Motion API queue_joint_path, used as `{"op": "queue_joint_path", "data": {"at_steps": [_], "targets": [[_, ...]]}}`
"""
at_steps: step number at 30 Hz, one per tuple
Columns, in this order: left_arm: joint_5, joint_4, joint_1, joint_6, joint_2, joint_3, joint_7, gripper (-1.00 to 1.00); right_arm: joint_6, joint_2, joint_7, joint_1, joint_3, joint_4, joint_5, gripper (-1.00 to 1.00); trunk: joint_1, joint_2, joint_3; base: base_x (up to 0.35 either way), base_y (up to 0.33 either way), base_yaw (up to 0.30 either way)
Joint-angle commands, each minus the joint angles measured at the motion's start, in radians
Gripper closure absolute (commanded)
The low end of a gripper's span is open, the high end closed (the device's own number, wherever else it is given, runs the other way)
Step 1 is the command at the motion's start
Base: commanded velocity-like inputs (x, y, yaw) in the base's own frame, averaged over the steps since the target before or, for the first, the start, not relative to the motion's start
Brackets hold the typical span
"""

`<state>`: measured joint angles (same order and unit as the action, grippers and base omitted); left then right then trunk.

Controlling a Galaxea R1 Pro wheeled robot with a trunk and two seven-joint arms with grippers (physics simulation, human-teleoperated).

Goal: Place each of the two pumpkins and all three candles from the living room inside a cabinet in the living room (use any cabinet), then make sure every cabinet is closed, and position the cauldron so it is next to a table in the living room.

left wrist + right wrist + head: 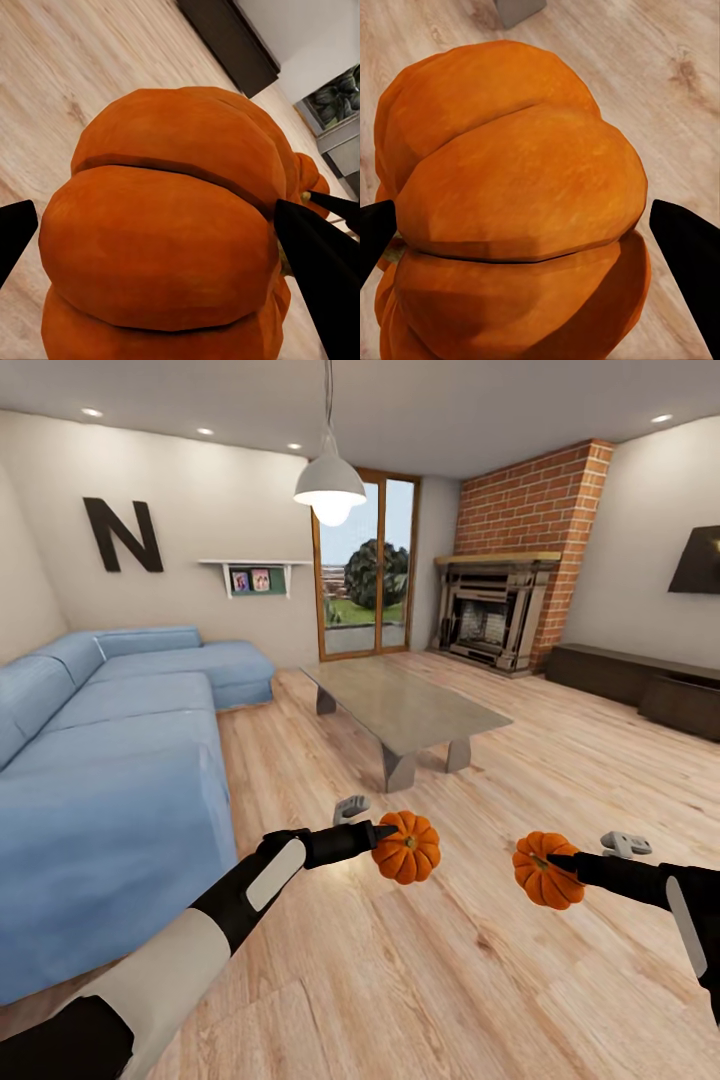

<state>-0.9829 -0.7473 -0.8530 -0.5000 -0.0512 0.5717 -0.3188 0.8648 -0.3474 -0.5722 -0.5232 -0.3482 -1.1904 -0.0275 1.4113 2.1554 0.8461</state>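
Two pumpkins hang in the lower middle of the head frame, each clenched in a gripper above bare floor. The left pumpkin (pixel 406 847) sits in the left gripper (pixel 385 833); the right pumpkin (pixel 546 870) sits in the right gripper (pixel 558 862), stem turned toward the fingers. In each wrist view the dark fingertips press against opposite sides of the orange ribs, one fruit per gripper (pixel 180 247) (pixel 521 240). The two pumpkins are near each other but apart, with clear air between them.

Open wood floor (pixel 430 970) spreads around and ahead of the arms. Just above centre stands one glass-topped table (pixel 405 705) on grey slab legs, its near corner pointing toward the pumpkins, with walkable floor on both sides. One blue sofa (pixel 110 760) fills the left edge. One long dark cabinet (pixel 640 685) runs low along the right wall, one front section at its near right end pulled out open. A fireplace (pixel 495 610) under a brick chimney stands at upper right, a glazed door (pixel 365 565) at the top centre, and one pendant lamp (pixel 330 485) hangs above.
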Motion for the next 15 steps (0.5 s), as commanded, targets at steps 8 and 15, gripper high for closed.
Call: {"op": "queue_joint_path", "data": {"at_steps": [8,15], "targets": [[0.000,0.000,0.000,0.000,0.002,-0.001,0.000,1.00,0.000,0.010,0.005,0.000,0.001,0.001,0.000,1.00,-0.031,-0.056,-0.012,0.000,0.000,0.000],[0.000,0.000,0.000,-0.001,0.002,0.000,0.000,1.00,0.000,0.042,0.009,0.000,0.001,0.002,0.005,1.00,-0.058,-0.105,-0.023,0.000,0.000,0.000]]}}
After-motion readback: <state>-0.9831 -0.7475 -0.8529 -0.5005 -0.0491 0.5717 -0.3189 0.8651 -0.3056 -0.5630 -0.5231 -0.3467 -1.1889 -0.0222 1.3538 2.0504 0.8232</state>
